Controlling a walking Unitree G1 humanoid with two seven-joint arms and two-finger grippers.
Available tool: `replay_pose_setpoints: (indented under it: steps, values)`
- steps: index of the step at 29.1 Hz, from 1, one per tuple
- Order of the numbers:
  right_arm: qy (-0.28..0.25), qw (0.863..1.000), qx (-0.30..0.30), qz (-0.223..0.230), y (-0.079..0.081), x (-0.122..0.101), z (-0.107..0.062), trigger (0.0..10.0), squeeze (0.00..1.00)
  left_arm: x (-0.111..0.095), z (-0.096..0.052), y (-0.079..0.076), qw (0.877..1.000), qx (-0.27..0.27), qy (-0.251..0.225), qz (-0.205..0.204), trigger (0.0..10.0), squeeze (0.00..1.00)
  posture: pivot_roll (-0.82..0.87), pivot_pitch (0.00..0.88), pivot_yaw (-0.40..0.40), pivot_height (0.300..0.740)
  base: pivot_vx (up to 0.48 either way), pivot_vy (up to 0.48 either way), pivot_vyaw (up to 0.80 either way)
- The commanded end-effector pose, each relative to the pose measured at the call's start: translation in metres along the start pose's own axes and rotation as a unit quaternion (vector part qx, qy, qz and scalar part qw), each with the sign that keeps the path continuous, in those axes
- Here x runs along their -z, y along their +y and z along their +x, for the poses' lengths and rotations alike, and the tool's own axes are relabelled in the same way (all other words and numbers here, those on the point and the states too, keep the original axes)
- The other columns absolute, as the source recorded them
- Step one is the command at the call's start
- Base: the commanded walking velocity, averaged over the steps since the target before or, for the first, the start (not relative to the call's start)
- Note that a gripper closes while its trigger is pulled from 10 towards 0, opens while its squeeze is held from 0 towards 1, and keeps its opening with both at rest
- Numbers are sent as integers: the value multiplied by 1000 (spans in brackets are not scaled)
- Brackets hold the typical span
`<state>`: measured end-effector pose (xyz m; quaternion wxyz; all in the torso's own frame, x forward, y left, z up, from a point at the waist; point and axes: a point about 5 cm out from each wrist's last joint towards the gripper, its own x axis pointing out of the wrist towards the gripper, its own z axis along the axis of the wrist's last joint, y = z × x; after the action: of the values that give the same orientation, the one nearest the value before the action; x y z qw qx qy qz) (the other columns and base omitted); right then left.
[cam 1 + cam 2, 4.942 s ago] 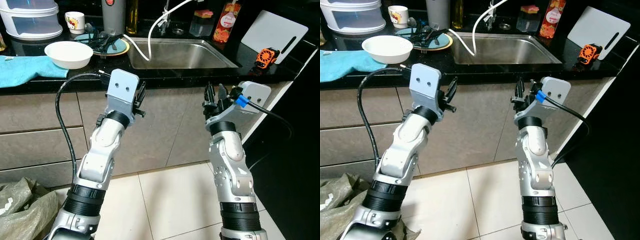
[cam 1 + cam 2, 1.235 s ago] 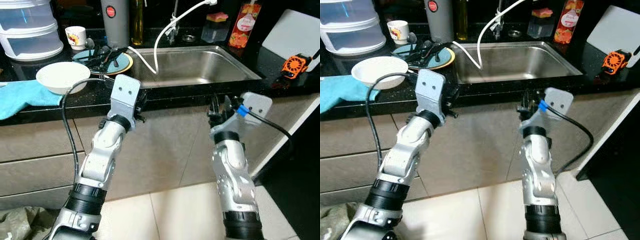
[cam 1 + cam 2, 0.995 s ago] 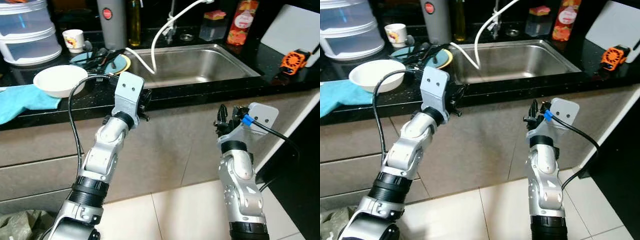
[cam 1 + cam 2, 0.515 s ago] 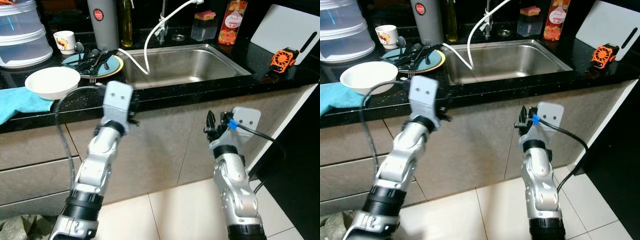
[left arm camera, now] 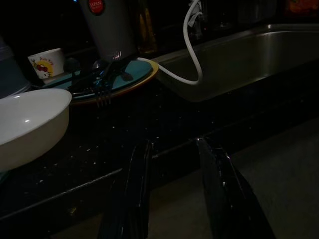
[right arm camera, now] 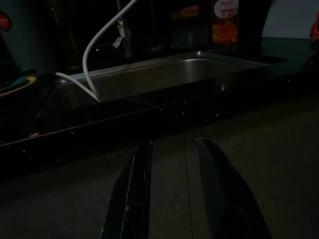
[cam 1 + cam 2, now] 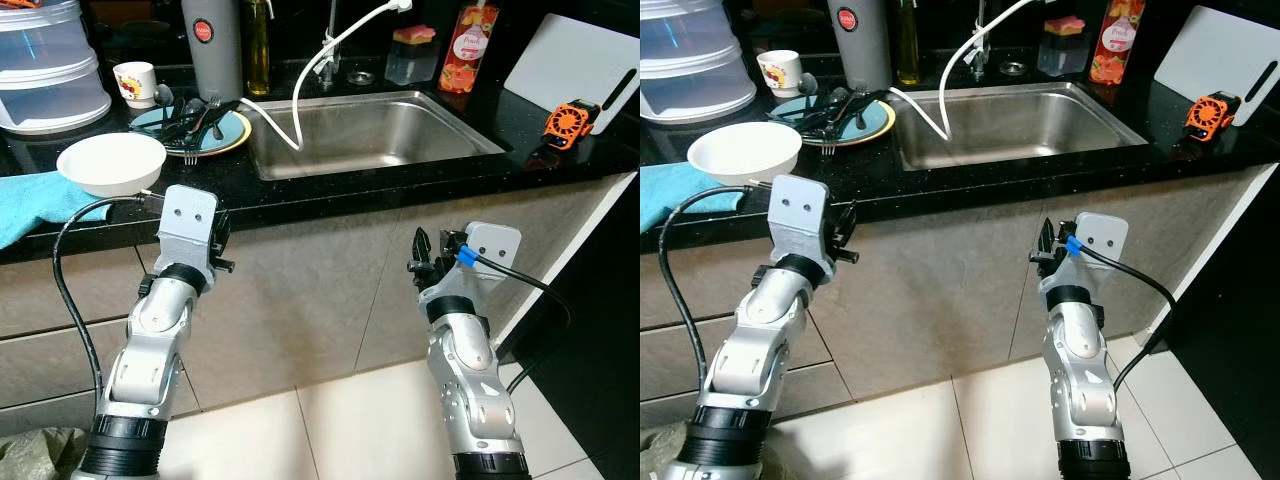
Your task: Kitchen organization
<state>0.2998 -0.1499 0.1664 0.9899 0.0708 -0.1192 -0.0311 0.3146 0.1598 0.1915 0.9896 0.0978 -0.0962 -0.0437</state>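
Swinging leftward along the cabinet front, the left pincer [image 7: 216, 240] now sits just above tabletop height in front of the edge, near the white bowl [image 7: 110, 163], whereas half a second ago it was nearer the sink's [image 7: 370, 125] left corner and blurred with motion. A second ago it was raised higher above the tabletop; it has since come down and out to the left. The right pincer [image 7: 425, 255] has barely changed, hanging in front of the cabinet below the sink's right half. Both pincers are released and empty: each wrist view shows its two black fingers [image 5: 137, 199] apart with nothing between them.

The dishes themselves have not moved. The bowl rests near the tabletop's front edge, touching the blue cloth [image 7: 35, 200]. Behind it lies the teal plate [image 7: 205, 125] piled with dark cutlery [image 7: 190, 115], with a small printed cup [image 7: 133, 82] and a grey flask [image 7: 210, 45] further back. A white hose [image 7: 300, 90] droops from the tap into the sink.

My reading is that the left arm is lining up on the bowl as the first item to tidy. Nothing is gripped yet, so the organizing looks barely begun. The pincer must move in over the tabletop edge before it can reach the rim.
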Motion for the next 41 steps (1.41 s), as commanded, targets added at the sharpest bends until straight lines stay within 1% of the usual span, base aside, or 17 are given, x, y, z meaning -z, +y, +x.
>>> replay_pose_setpoints:
  steps: [1, 14, 41]
  values:
    - [0, 1000, -2, 3, 0, 2, 0, 10000, 0, -6, 2, -3, 1000, 1, -10, 3, 10000, 0, 183, 0, -13, 740, 281, 0, 0]
    - [1, 1000, -3, 3, 0, 2, 1, 10000, 0, -8, 2, -3, 1000, 2, -13, 7, 10000, 0, 184, 3, -18, 740, 310, 0, 0]
    - [3, 1000, -1, 3, 1, 5, 2, 10000, 0, -10, 3, -5, 1000, 3, -14, 6, 10000, 0, 187, 3, -19, 740, 480, 0, 0]
